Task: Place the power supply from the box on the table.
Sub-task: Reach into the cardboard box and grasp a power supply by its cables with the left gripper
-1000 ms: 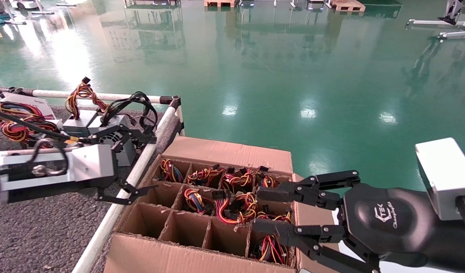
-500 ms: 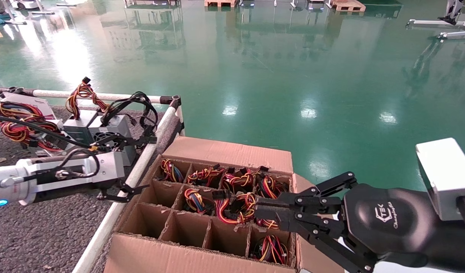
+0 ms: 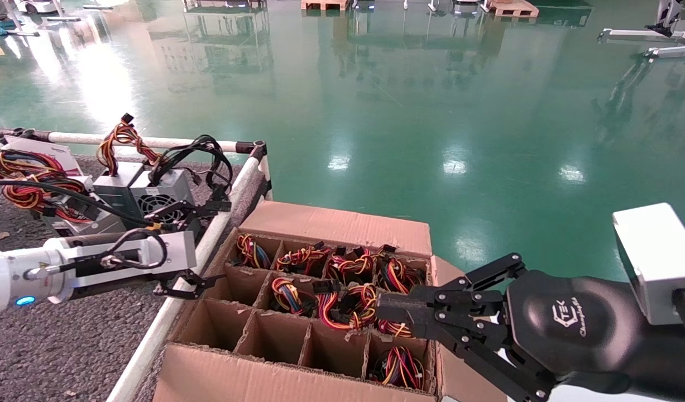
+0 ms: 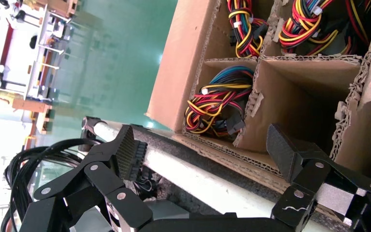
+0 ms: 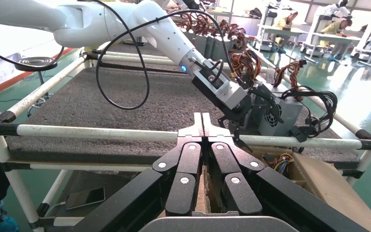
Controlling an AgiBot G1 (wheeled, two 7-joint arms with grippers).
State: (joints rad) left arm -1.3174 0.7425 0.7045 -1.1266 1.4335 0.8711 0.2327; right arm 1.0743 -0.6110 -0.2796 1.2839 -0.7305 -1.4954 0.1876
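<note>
The power supplies still to be moved sit down in the cells of the box [image 3: 342, 226]; we see only their wire bundles [image 3: 348, 304], red, yellow, orange and black, spilling out of the far and right-hand cells, and the metal bodies below are hidden, so we cannot tell one unit from another. The cells along the near-left side look empty.

Our right gripper [image 3: 395, 312] hangs over the right part of the box, its fingers pressed together with nothing between them, the tips above a tangle of wires. Our left gripper [image 3: 200, 243] reaches across the white rail [image 3: 175, 296] at the box's left edge, its fingers spread wide, one above the rail and one just beside the cardboard wall; it holds nothing.

The table [image 3: 52, 346] is on our left, a speckled grey fabric surface framed by white tube rails with black corner joints. At its far corner stand several units already out of the box: a grey unit with a round fan grille [image 3: 163, 195] and black cables [image 3: 205, 153], and beside it others with coloured wire bundles [image 3: 24, 184].

Beyond lies a glossy green floor [image 3: 409, 111] with reflections, wooden pallets [image 3: 512, 8] at the far edge.
</note>
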